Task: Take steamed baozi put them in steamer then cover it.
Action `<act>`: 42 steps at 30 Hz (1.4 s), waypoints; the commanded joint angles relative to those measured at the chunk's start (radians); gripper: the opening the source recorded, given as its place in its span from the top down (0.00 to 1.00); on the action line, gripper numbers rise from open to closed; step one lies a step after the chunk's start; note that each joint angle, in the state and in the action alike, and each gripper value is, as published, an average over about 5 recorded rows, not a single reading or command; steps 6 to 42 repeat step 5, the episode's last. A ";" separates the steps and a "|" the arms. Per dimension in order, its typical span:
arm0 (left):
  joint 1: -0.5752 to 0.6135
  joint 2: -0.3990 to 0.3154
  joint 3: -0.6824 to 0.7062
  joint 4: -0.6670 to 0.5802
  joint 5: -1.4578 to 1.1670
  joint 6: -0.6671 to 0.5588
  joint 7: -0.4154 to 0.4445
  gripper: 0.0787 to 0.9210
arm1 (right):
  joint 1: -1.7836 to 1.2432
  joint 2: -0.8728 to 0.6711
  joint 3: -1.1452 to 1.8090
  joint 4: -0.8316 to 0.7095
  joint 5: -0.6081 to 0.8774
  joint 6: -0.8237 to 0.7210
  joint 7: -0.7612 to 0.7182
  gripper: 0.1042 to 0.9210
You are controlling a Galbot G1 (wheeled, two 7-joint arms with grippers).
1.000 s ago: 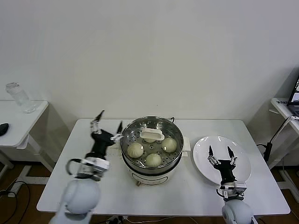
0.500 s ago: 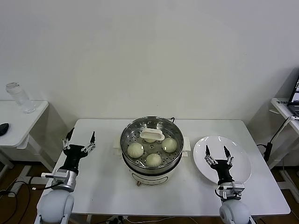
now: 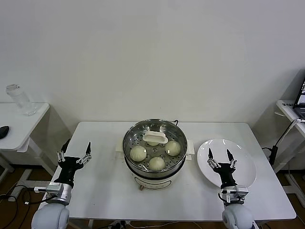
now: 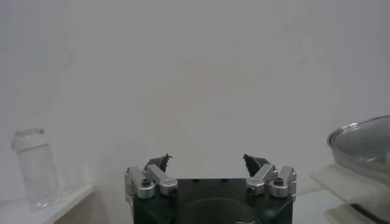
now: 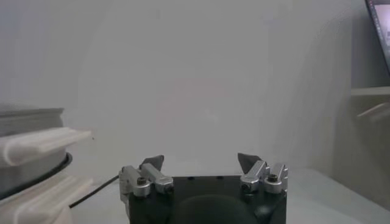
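Observation:
The steamer (image 3: 143, 177) stands at the middle of the table. Several cream-white baozi lie on its perforated tray, among them one at the front left (image 3: 138, 152), one at the front (image 3: 156, 163) and one at the right (image 3: 172, 148). The clear glass cover, with its white handle (image 3: 155, 138), rests on the steamer's rim. My left gripper (image 3: 74, 150) is open and empty at the table's left edge, well away from the steamer; its own view (image 4: 207, 159) shows the cover's rim (image 4: 364, 140). My right gripper (image 3: 218, 157) is open and empty over the white plate; it also shows in its own view (image 5: 201, 161).
The empty white plate (image 3: 245, 155) lies to the right of the steamer. A clear jar (image 3: 20, 99) stands on a side table at the far left. A black cable runs behind the steamer. Another desk edge shows at the far right.
My left arm has pulled back from the steamer's left rim to the table's left edge. The cover stays on the steamer. The right gripper has barely moved.

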 commanded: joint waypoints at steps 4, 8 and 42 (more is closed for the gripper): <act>0.024 -0.008 -0.010 0.010 -0.016 -0.014 0.004 0.12 | -0.005 0.001 0.002 0.006 0.006 0.002 0.007 0.12; 0.025 -0.008 -0.009 0.011 -0.015 -0.014 0.004 0.12 | -0.005 0.000 0.002 0.006 0.006 0.003 0.008 0.12; 0.025 -0.008 -0.009 0.011 -0.015 -0.014 0.004 0.12 | -0.005 0.000 0.002 0.006 0.006 0.003 0.008 0.12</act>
